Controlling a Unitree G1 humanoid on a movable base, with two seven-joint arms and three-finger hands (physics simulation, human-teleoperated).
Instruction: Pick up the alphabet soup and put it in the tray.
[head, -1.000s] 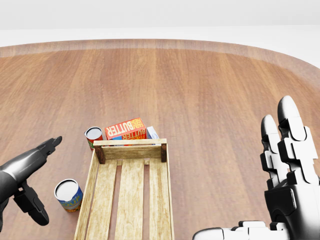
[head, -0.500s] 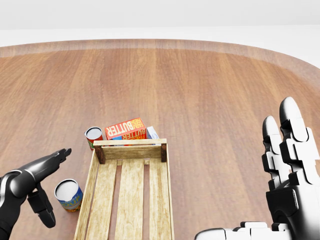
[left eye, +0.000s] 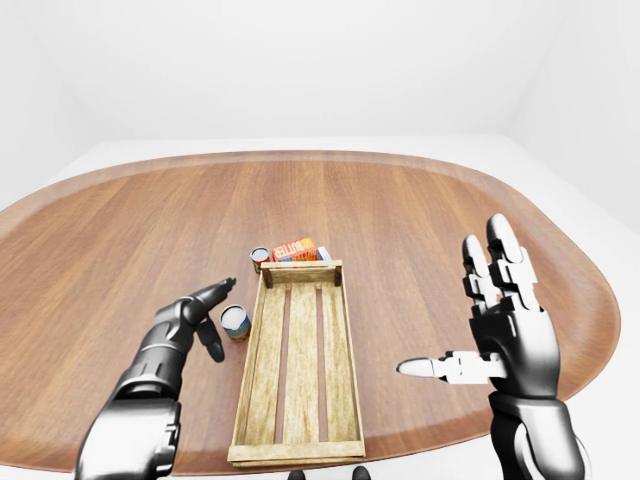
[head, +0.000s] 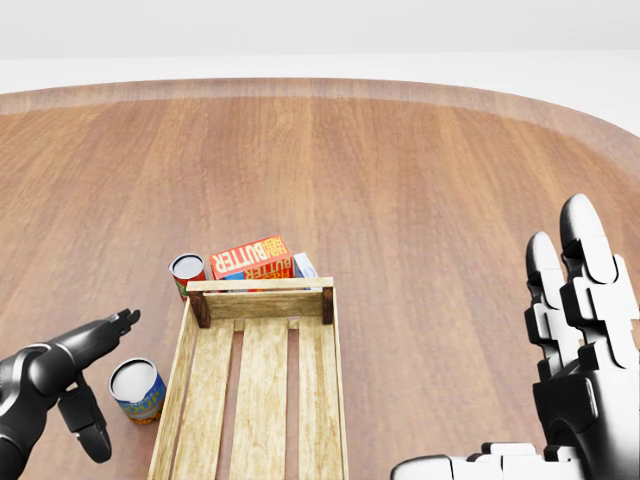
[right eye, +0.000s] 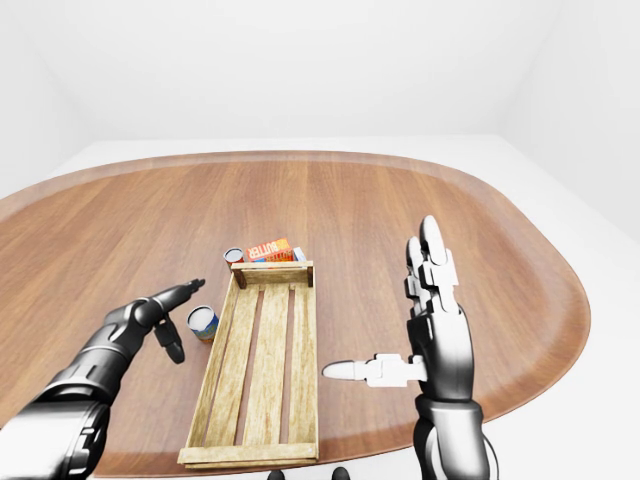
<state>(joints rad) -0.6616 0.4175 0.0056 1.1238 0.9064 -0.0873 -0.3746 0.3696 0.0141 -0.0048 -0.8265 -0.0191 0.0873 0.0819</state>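
Your left hand (head: 75, 385) is sitting at the lower left of the head view, fingers spread and grasping nothing, with the long fingers pointing up and right and the thumb hanging down just left of the near can (head: 137, 390). That can, white-topped with a blue and orange label, is standing upright on the table (head: 400, 170) just beside the tray's left wall; its label is too small to read, so you cannot tell from here whether it is the soup. A second can (head: 187, 272), red-labelled and also upright, is standing higher in the frame beside the tray's upper left corner. The tray (head: 205, 385) is a slatted wooden crate running from the frame's centre down to the bottom edge, and nothing is lying inside it. A butter box (head: 251, 258) is lying just above the tray's top end, touching or nearly touching it, with a pale box (head: 304, 265) tucked at its right. Your right hand (left eye: 505, 325) is raised at the right of the left-eye view, well apart from everything, palm open, fingers upright and thumb pointing left.
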